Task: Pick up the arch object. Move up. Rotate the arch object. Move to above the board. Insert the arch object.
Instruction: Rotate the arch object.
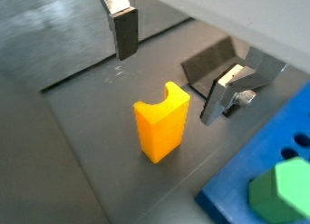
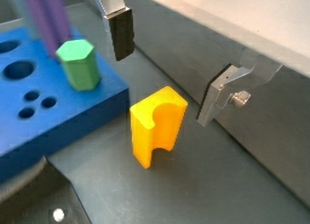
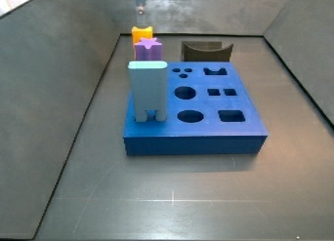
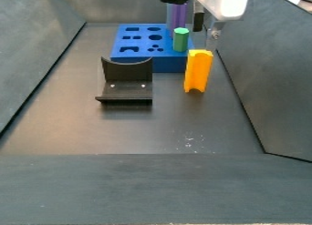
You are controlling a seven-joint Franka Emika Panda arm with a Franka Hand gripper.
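Note:
The arch object (image 1: 161,126) is a small orange-yellow block standing upright on the dark floor, with its notch running down one side. It also shows in the other wrist view (image 2: 158,128) and in both side views (image 3: 143,35) (image 4: 198,71). My gripper (image 1: 177,66) (image 2: 173,64) hangs open above the arch object. One finger (image 1: 125,33) and the other finger (image 1: 227,92) stand wide apart on either side, touching nothing. The board (image 2: 36,114) (image 4: 144,42) (image 3: 196,113) is a thick blue slab with dark shaped holes, right beside the arch object.
A green hexagonal piece (image 2: 79,64) (image 4: 182,40), a tall pale blue block and a purple star-shaped block stand in the board. The dark fixture (image 4: 124,80) (image 1: 216,60) (image 3: 202,52) sits on the floor near the board. Grey walls enclose the floor.

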